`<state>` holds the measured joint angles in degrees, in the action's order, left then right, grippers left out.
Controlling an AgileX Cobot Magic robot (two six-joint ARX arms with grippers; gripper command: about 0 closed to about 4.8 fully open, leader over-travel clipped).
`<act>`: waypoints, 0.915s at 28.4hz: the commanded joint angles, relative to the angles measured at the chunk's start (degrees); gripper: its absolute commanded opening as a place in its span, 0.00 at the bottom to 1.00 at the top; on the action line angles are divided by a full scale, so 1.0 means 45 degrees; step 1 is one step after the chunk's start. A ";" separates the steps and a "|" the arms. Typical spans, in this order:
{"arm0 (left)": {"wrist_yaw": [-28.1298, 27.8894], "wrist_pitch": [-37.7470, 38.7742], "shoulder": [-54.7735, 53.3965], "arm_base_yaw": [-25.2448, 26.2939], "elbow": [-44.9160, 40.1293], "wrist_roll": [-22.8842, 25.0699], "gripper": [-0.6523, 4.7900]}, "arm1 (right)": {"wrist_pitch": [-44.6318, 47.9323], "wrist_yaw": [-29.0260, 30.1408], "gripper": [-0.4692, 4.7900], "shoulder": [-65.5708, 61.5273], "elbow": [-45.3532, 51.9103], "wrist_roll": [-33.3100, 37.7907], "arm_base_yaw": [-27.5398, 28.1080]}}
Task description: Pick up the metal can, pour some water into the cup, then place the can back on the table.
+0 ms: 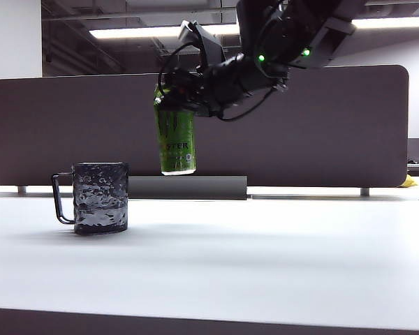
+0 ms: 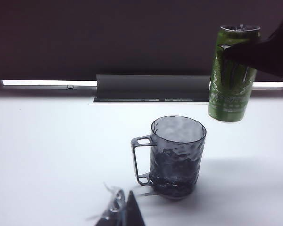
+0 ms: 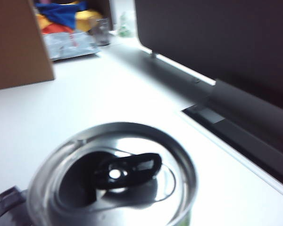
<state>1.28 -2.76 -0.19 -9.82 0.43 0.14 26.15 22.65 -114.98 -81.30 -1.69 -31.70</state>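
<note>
Above the table [image 1: 265, 258], right fingers [image 1: 173, 98] clamp the metal can [image 1: 176, 143]; left fingers [image 2: 120, 214] seemingly together.

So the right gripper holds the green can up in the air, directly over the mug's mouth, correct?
Not quite. The right gripper does hold the green can in the air, but the exterior view shows it beside the dark mug, off to that view's right, not over its mouth.

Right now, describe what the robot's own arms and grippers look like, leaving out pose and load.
In the exterior view the right arm is glossy black and rounded, with two small green indicator lights and thin black cables looping to the black right gripper. In the left wrist view the left gripper shows only dark pointed fingertips with a translucent, shiny covering; the rest of that arm is out of view.
</note>
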 commanded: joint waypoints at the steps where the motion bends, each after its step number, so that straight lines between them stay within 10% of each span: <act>1: 0.0000 -0.0160 -0.0010 -0.0005 0.0015 -0.0034 0.11 | 0.0627 0.0471 0.22 0.0170 0.0214 0.0112 -0.0015; 26: 0.0000 -0.0160 -0.0010 -0.0005 0.0015 -0.0034 0.11 | 0.5119 0.1525 0.23 0.0563 0.4430 0.2113 0.0199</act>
<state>1.28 -2.76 -0.16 -9.82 0.43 0.14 44.77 29.19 -113.45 -62.04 7.49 -30.96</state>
